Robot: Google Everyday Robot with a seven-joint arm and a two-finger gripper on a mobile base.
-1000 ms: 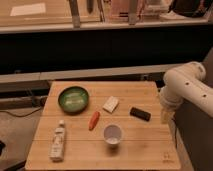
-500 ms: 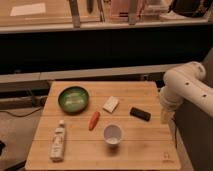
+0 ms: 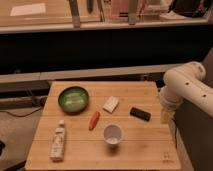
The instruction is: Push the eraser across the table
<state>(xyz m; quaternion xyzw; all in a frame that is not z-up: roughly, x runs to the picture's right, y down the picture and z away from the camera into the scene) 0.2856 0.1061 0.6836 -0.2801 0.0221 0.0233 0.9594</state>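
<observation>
The eraser [image 3: 140, 114] is a small flat black oblong block lying on the right part of the light wooden table [image 3: 80, 150], right of the white block. My white arm comes in from the right edge. My gripper [image 3: 165, 115] hangs at the table's right edge, a short way right of the eraser and apart from it.
On the table are a green bowl [image 3: 73, 98] at the back left, a white rectangular block [image 3: 111, 104], an orange carrot [image 3: 94, 120], a white cup [image 3: 113, 134] and a white bottle [image 3: 58, 142] lying at the front left. A dark counter runs behind the table.
</observation>
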